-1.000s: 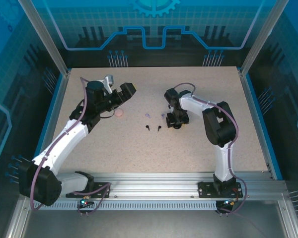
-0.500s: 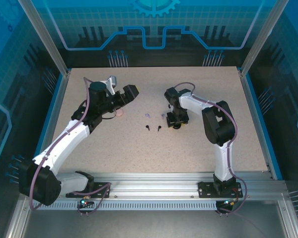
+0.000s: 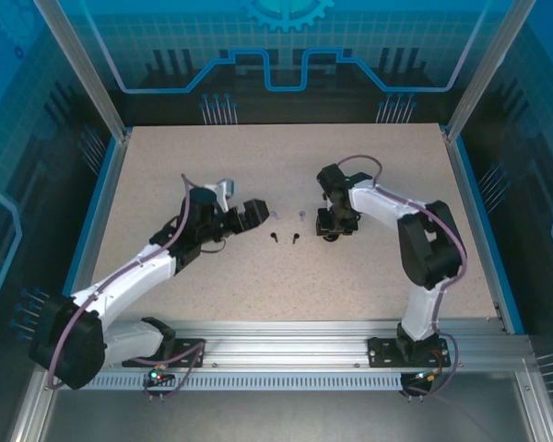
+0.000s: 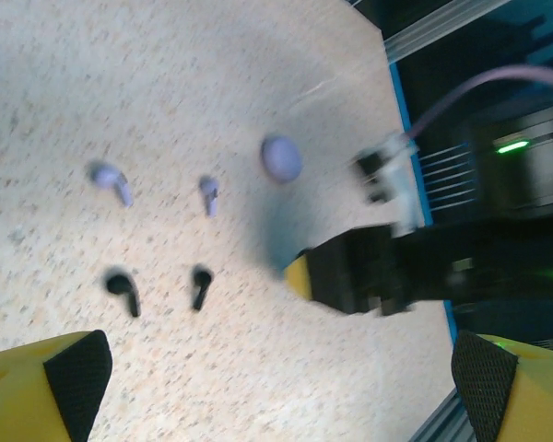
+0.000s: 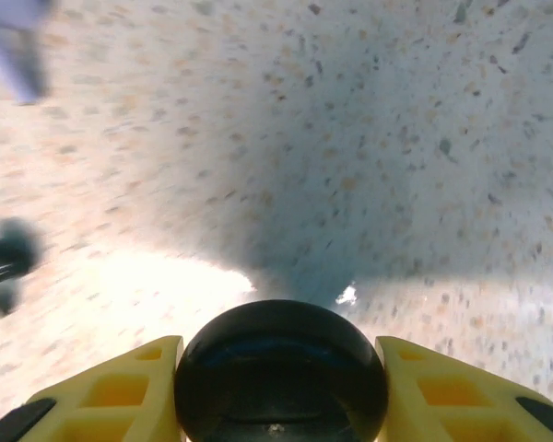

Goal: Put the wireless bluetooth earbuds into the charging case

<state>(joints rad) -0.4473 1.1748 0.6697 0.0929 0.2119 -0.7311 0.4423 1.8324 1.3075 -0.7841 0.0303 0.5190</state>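
Right end effector (image 3: 332, 226): just above the table (image 3: 258, 147), rising. Its yellow fingers (image 5: 120, 398) are drawn in narrow against both flanks of a black round case (image 5: 281, 368). The case is gripped between them, a little off the table. Its lid state cannot be told from the wrist view.

Left end effector (image 3: 256, 211): jaws spread wide, nothing between them. It is held above the table, on the far side of the earbuds from the black round case.

Earbuds: four lie loose on the table beside the black round case, on the side toward the left arm, none of them touching it.
- The first lavender earbud (image 4: 209, 193) and first black earbud (image 4: 200, 285) lie nearer the case.
- The second lavender earbud (image 4: 111, 180) and second black earbud (image 4: 123, 290) lie just beyond them, further from it.
- All four are apart from one another.

A lavender round case (image 4: 281, 158) rests near the black round case, close to the first lavender earbud. The left wrist view is blurred, so finer detail cannot be confirmed.
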